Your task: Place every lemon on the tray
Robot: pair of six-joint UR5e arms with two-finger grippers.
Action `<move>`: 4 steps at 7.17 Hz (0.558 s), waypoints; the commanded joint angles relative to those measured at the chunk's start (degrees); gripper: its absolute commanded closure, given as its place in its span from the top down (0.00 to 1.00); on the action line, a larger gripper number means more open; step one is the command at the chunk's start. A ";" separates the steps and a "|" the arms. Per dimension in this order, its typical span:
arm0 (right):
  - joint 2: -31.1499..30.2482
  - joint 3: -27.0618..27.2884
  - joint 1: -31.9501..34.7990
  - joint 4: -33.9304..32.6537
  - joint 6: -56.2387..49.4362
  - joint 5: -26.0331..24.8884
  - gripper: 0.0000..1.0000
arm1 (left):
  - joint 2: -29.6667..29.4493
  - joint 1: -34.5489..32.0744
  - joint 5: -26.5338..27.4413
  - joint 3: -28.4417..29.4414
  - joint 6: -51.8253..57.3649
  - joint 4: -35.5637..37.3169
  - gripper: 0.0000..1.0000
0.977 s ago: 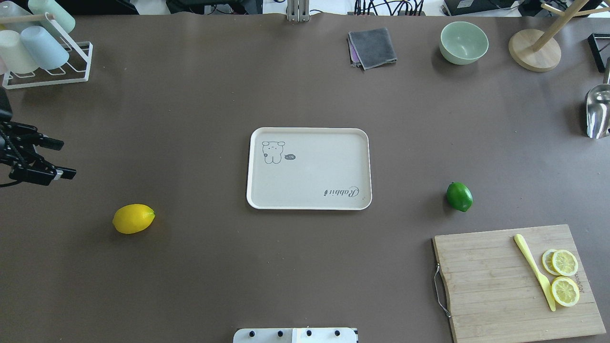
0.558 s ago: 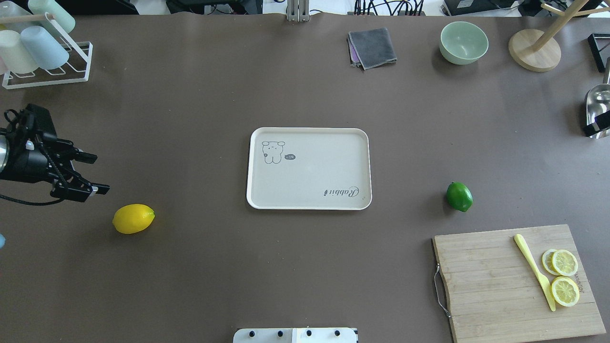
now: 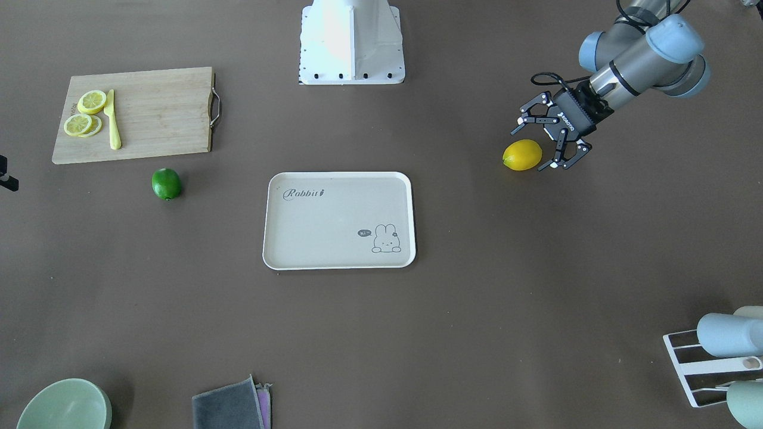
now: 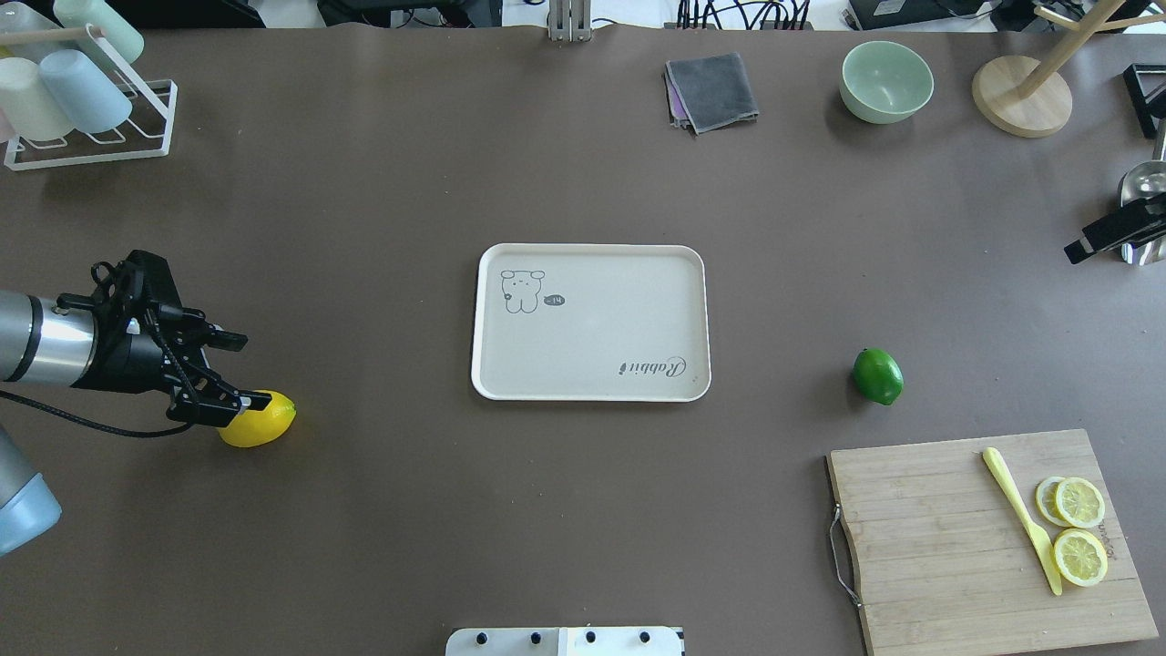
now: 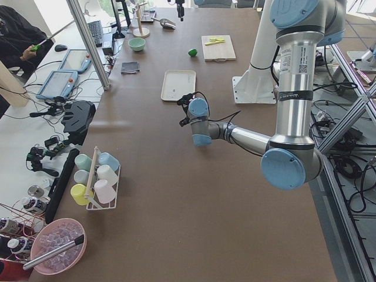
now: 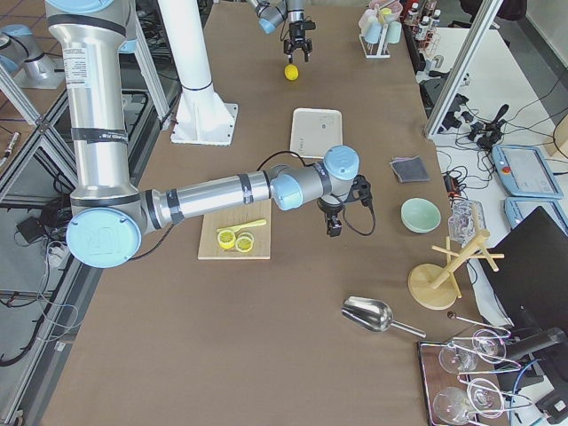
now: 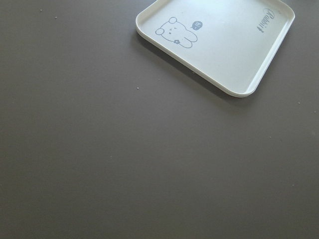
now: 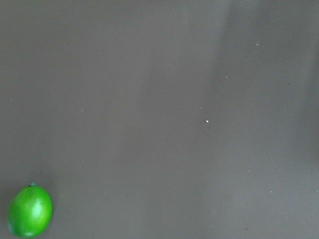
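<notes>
Left fingers [image 4: 228, 341] spread; tray [image 3: 340, 220] reads "Rabbit".

- A brown worktop [image 4: 364, 228] carries everything.
- A wooden cutting board [image 4: 920, 528] with a metal handle lies at one corner; three lemon slices [image 4: 1079, 556] and a pale yellow knife [image 4: 1020, 519] rest on it.
- A pale green bowl [image 4: 886, 80] stands upright near the far edge, with a folded grey cloth [image 4: 712, 91] near it.
- A wooden stand [image 4: 1020, 96] is just beside the bowl.
- A metal scoop [image 6: 368, 312] lies near the stand.
- A white wire rack [image 4: 91, 160] holds pastel cups [image 4: 84, 87].
</notes>
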 commanded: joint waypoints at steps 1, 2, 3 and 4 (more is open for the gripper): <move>1.05 -0.29 -2.41 0.01 1.61 -0.18 1.00 | 0.23 1.51 1.54 0.37 0.09 -0.21 0.98; 1.58 -0.47 -3.64 0.09 1.88 -0.35 1.00 | 0.23 3.26 3.38 0.37 0.01 -0.21 0.98; 2.63 -0.90 -4.96 0.01 3.36 -1.14 1.00 | 0.23 3.98 3.92 0.89 0.01 -0.21 0.98; 3.94 -1.17 -6.63 0.01 5.81 -1.58 1.00 | 0.32 3.99 3.93 1.25 0.09 -0.21 0.98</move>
